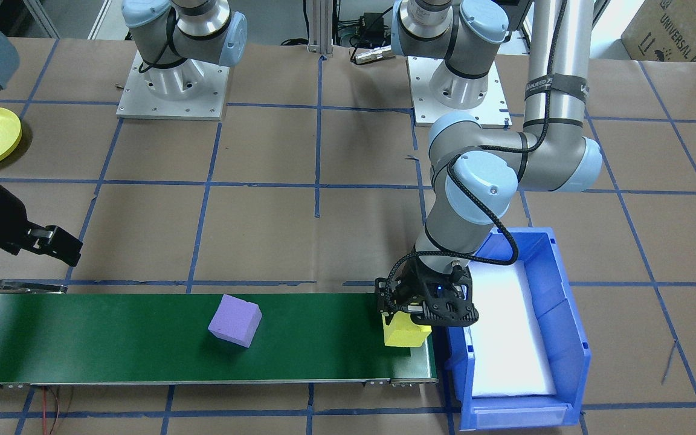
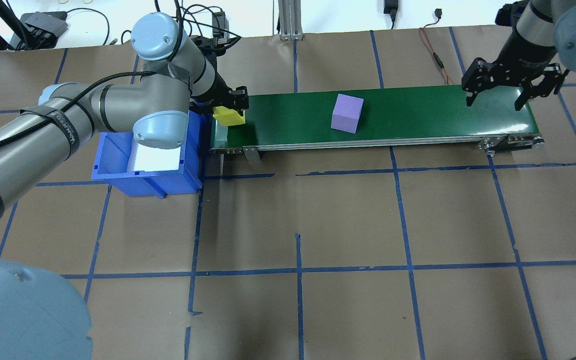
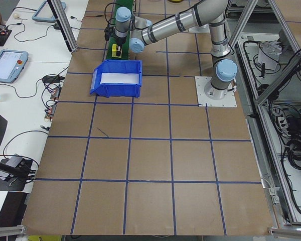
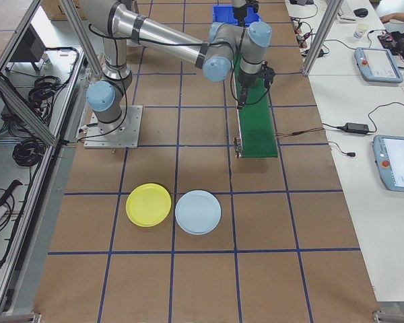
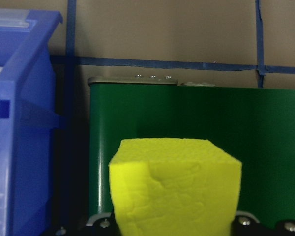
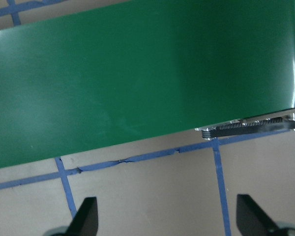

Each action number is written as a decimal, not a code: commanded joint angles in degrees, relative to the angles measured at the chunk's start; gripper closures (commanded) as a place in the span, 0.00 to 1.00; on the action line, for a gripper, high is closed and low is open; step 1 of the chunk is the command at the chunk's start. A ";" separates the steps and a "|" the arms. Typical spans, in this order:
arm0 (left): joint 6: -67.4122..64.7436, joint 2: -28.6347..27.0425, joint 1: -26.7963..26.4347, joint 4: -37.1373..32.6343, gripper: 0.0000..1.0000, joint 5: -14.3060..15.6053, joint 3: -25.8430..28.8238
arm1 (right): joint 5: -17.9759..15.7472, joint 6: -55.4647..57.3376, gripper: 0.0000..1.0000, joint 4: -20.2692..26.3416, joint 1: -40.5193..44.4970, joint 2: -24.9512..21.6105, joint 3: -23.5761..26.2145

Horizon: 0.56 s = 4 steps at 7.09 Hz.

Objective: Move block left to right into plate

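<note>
My left gripper [image 2: 230, 107] is shut on a yellow foam block [image 1: 405, 332] at the left end of the green conveyor belt [image 2: 418, 110]; the left wrist view shows that block [image 5: 174, 189] filling the space between the jaws, low over the belt. A purple block [image 2: 347, 113] lies loose near the belt's middle. Over the belt's right end hangs my right gripper [image 2: 498, 97], open and holding nothing, its fingertips [image 6: 86, 216] spread wide. A yellow plate [image 4: 148, 204] and a light blue plate [image 4: 198, 212] lie on the table beyond the belt's right end.
A blue bin [image 2: 118, 165] with a white liner stands against the belt's left end, under my left forearm. Brown paper with blue tape lines covers the table. Both arm bases [image 1: 173, 84] stand behind the belt.
</note>
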 commanded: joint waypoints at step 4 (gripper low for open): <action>4.23 7.87 0.52 -6.78 0.00 0.26 1.25 | 13.22 -4.81 0.00 -11.57 -0.19 5.66 0.05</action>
